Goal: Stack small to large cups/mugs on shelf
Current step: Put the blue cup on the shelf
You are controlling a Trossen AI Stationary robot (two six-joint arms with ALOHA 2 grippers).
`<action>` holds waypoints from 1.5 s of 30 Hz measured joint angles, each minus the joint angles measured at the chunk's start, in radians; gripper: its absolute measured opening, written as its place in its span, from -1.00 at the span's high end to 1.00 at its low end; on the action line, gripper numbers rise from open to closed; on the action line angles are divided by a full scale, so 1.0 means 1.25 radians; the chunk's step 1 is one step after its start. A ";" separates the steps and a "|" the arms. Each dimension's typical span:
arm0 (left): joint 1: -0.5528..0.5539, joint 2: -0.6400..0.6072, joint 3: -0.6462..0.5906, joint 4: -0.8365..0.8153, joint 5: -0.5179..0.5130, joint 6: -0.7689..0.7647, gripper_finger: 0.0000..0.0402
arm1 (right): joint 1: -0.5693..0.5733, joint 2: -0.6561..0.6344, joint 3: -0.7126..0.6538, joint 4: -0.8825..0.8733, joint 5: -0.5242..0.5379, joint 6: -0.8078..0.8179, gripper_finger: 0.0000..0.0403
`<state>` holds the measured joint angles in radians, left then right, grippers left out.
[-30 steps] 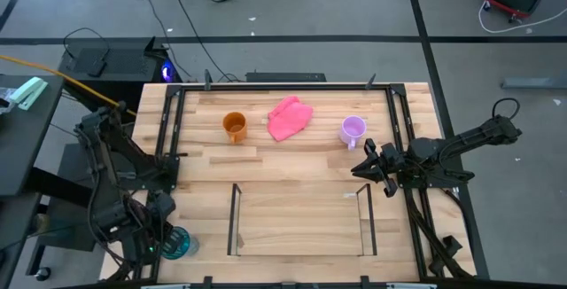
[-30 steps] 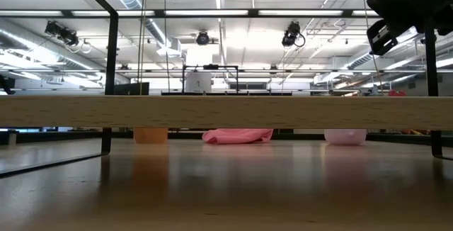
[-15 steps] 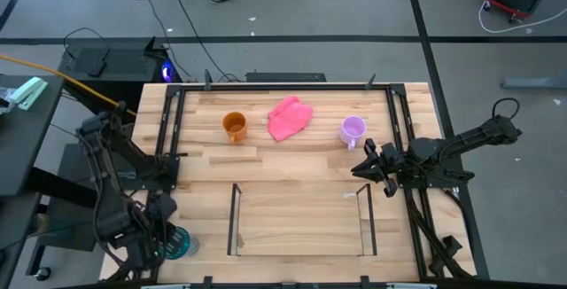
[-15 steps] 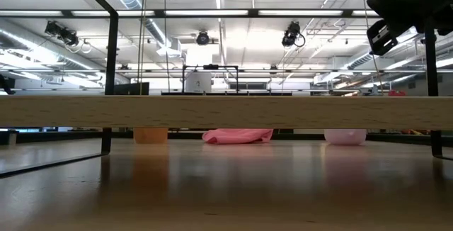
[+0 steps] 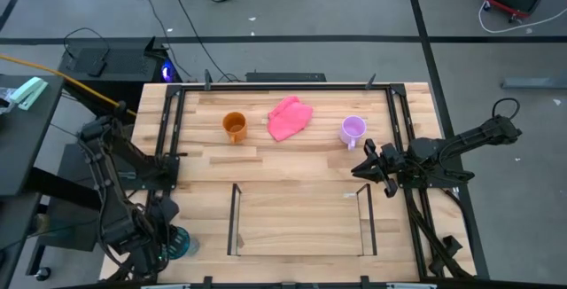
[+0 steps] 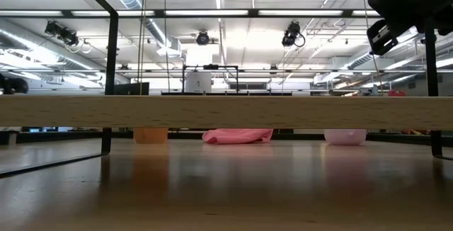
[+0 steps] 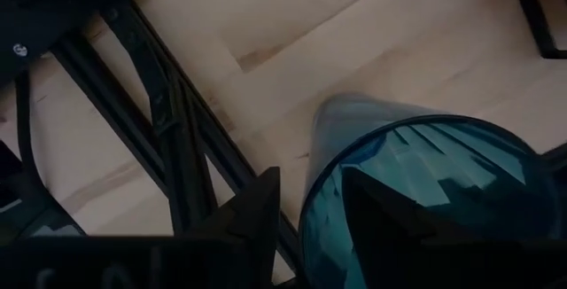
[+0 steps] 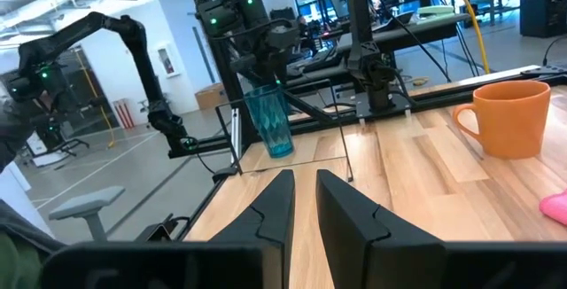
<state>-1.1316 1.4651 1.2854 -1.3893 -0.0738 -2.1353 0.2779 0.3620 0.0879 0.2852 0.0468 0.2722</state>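
The teal-blue tumbler stands upright on its base at the table's near left corner, also in the right wrist view. My left gripper points down over it, open. One finger is outside the wall and one over the hollow, with the rim between them and apart from both. The orange mug and the lilac mug stand at the far side. The shelf stands near the front middle. My right gripper hangs level at the right, slightly open, with nothing in it.
A pink cloth lies between the two mugs. Dark frame rails run along the table's left and right sides, close to the tumbler. Bare wood lies between the shelf and the mugs.
My left arm has sunk a little over the tumbler, which has stayed where it stood.
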 joint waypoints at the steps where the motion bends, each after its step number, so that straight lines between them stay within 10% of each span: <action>1: 0.000 0.006 0.000 0.001 0.000 0.000 0.36 | 0.000 0.000 0.000 0.000 -0.002 0.000 0.71; 14: 0.000 0.038 0.000 0.002 0.000 0.002 0.39 | 0.000 0.000 0.000 -0.001 -0.016 0.019 0.71; 27: 0.000 0.035 0.003 0.008 -0.007 0.009 0.93 | 0.000 0.000 0.000 -0.007 -0.017 0.020 0.71; 45: 0.065 -0.055 -0.001 0.108 -0.004 0.147 0.94 | 0.000 0.000 0.000 -0.006 -0.016 0.020 0.71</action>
<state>-1.0506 1.3959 1.2846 -1.2537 -0.0788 -1.9514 0.2779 0.3622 0.0879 0.2775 0.0265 0.2970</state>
